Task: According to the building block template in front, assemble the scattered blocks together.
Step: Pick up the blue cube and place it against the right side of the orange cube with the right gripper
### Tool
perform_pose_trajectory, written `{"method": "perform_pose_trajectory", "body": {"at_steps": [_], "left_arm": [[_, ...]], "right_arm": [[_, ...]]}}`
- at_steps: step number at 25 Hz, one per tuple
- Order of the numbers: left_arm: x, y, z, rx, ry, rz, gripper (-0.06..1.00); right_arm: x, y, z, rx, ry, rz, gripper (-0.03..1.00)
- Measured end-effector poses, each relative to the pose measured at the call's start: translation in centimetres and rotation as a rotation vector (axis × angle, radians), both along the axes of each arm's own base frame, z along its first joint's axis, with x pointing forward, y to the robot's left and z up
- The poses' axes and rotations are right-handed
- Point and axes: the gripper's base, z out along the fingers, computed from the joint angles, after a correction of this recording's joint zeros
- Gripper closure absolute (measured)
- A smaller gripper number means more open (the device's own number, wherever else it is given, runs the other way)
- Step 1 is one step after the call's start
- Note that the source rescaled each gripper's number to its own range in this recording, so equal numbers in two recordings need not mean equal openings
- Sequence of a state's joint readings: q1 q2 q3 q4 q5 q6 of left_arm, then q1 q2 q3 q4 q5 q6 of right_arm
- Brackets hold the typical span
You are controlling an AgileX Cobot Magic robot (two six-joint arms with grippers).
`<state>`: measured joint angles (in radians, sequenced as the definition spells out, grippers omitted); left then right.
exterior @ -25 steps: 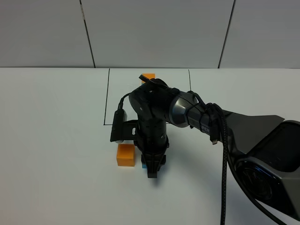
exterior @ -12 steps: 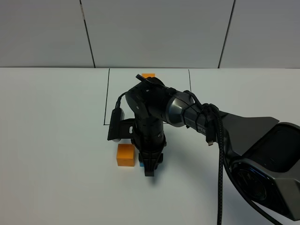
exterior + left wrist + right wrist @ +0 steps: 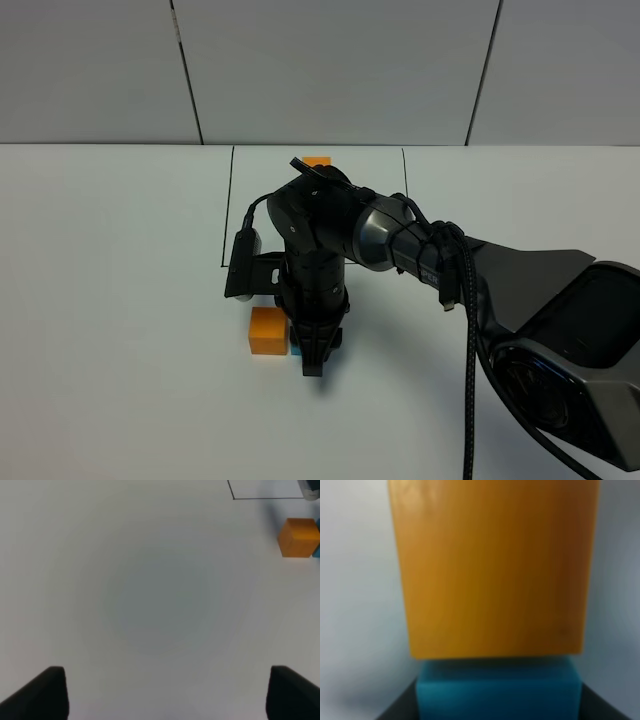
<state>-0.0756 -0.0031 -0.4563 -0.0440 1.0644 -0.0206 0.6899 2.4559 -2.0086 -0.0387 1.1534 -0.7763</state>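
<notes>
Right pincer [image 3: 312, 358] clamped on teal cube [image 3: 499, 690], which touches orange cube [image 3: 267, 329] on the surface [image 3: 150, 580] — joining step. Next: let go cleanly, without nudging the pair. Left pincer [image 3: 165, 695] wide open, empty.

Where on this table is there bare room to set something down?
Free: the white table left of the orange cube and black outline. Crowded: where the right arm's fingers grip the teal cube beside the orange one.
</notes>
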Motion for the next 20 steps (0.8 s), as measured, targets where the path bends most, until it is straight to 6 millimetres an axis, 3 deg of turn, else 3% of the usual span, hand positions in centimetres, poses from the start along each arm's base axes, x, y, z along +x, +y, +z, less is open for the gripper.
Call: {"method": "perform_pose_trajectory", "body": {"at_steps": [20], "left_arm": [[0.00, 0.00, 0.00, 0.001, 0.000, -0.001, -0.03]], "right_arm": [[-0.15, 0.54, -0.21, 0.029, -0.001, -0.001, 0.97]]}}
